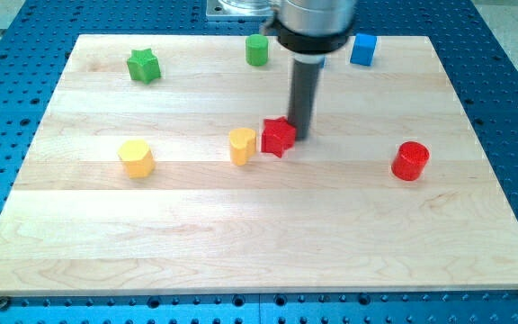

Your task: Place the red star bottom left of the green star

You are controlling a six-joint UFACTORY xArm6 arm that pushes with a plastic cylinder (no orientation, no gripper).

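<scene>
The red star lies near the middle of the wooden board. The green star lies near the board's top left corner, far to the upper left of the red star. My tip is at the red star's right edge, touching it or nearly so. The rod rises from there to the arm's grey end at the view's top.
A yellow block sits just left of the red star, close to it. A yellow hexagonal block lies at the left. A green cylinder and a blue cube lie at the top. A red cylinder lies at the right.
</scene>
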